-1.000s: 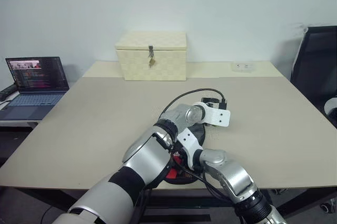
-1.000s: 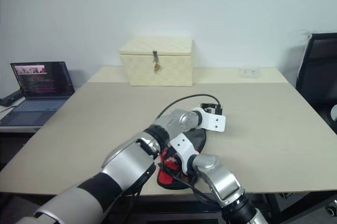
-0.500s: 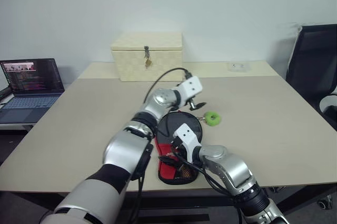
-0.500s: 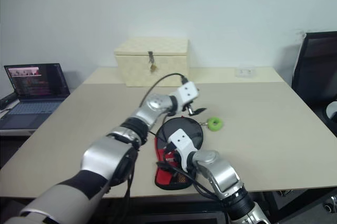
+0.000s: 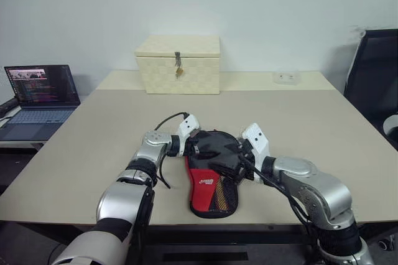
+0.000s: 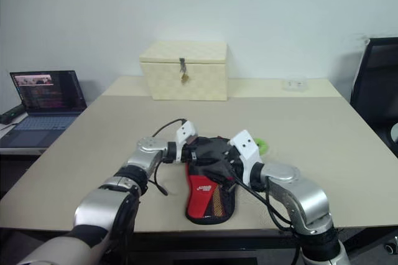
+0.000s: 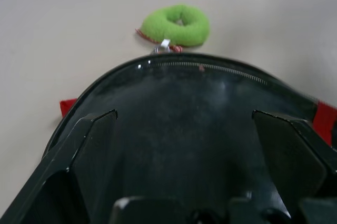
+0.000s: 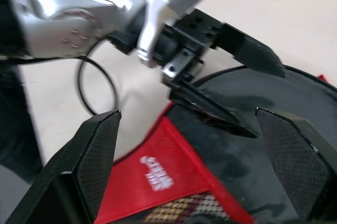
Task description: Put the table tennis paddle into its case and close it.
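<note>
Jaws open on both: left gripper [image 5: 198,148] and right gripper [image 5: 231,164] flank the black round end of case [image 5: 211,181] on desk [image 5: 298,122].

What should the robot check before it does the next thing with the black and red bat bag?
1. Left claw open: ok, its fingers stand apart beside the round end of the case.
2. Right claw open: ok, wide apart above the case.
3. Case flat on the table: ok, red panel facing up.
4. Paddle inside the case: cannot tell, no paddle shows and the cover hides what is within.
5. Zip closed all round: cannot tell; the zip line looks shut along the round end in the left wrist view.
6. Green tag free: ok, it lies on the table beyond the case.
</note>
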Robot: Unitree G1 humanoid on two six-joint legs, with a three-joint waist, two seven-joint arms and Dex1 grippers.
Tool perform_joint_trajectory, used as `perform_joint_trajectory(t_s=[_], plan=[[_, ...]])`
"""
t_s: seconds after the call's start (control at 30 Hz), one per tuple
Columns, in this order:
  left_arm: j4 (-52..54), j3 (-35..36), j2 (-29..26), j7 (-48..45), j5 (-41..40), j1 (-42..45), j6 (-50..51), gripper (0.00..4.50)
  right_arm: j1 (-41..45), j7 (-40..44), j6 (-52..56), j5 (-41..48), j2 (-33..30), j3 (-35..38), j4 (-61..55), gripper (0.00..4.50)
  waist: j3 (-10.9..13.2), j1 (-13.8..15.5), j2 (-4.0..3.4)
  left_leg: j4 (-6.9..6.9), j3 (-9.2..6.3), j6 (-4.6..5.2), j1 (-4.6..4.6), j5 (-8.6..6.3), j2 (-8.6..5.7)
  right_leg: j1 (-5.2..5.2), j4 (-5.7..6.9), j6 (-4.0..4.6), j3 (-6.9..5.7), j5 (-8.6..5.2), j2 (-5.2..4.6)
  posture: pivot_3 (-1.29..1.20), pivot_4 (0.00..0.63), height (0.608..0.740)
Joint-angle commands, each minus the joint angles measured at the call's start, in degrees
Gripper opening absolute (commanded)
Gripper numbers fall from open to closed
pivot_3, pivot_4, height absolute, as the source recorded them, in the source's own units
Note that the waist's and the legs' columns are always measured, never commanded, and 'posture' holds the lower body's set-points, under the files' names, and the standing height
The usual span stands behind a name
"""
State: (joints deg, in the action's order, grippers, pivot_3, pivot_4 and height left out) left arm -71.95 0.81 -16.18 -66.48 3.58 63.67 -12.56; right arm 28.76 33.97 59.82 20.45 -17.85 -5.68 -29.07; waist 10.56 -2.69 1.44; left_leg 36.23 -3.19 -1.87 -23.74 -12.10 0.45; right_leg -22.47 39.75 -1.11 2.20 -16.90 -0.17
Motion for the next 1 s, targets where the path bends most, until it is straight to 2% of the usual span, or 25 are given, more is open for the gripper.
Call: perform_joint_trajectory(t_s=[0.03,0.17,0.23,0.47,0.7,0.83,1.0], plan=[[1.53,0.0,1.2,1.96,-0.75,-0.61,0.52,4.48,1.28,1.63,-9.43,-4.58,-7.62,0.22,3.59,4.5,0.0,0.07,0.0,0.03,0.03,0.0,-0.01,0.0,-0.01,0.0,-0.01,-0.01,0.01,0.01,-0.01,0.0,0.15,0.74],[1.41,-0.55,1.78,2.8,-0.49,-1.17,1.04,4.48,6.97,-0.03,-20.81,-14.09,-13.23,-4.86,20.06,4.5,0.01,-0.28,0.02,0.07,0.12,0.01,0.04,0.0,-0.04,-0.02,0.04,-0.04,0.08,0.01,0.05,0.0,0.15,0.74],[1.53,-1.0,1.83,2.69,-0.19,-1.35,1.1,4.48,10.58,0.48,-27.08,-17.85,-13.9,-7.32,29.6,4.5,0.02,-0.57,0.02,0.06,0.18,0.01,0.08,0.0,-0.08,-0.06,0.11,-0.03,0.14,0.01,0.12,0.0,0.15,0.74],[2.45,-1.64,1.81,1.71,-0.47,-1.4,1.24,4.48,19.04,4.62,-44.46,-24.31,-11.01,-12.28,54.27,4.5,0.02,-0.59,0.02,0.01,0.23,0.01,-0.1,0.0,0.03,-0.28,0.14,0.03,0.18,0.02,0.17,0.0,0.15,0.74],[3.2,-1.88,1.6,1.49,-0.6,-1.91,1.36,4.48,24.2,8.09,-51.55,-27.92,-6.88,-13.76,71.91,4.5,0.02,-0.71,0.02,0.04,0.31,0.0,-0.07,0.01,0.08,-0.31,0.19,0.02,0.26,0.03,0.07,0.0,0.15,0.74],[3.33,-2.37,1.64,1.57,-0.2,-2.13,1.53,4.5,27.31,11.61,-50.67,-28.24,-5.49,-13.76,79.26,3.65,0.02,-0.8,0.02,0.07,0.29,0.0,0.17,0.01,0.11,-0.12,0.26,0.04,0.24,0.04,0.12,0.0,0.15,0.74],[3.38,-3.37,1.99,1.45,0.0,-2.21,1.49,4.5,28.38,17.11,-49.75,-28.79,-5.63,-14.3,81.79,1.93,0.02,-0.59,0.02,0.08,0.27,0.0,0.48,0.01,0.09,0.25,0.24,0.03,0.23,0.03,0.1,0.0,0.15,0.74]])
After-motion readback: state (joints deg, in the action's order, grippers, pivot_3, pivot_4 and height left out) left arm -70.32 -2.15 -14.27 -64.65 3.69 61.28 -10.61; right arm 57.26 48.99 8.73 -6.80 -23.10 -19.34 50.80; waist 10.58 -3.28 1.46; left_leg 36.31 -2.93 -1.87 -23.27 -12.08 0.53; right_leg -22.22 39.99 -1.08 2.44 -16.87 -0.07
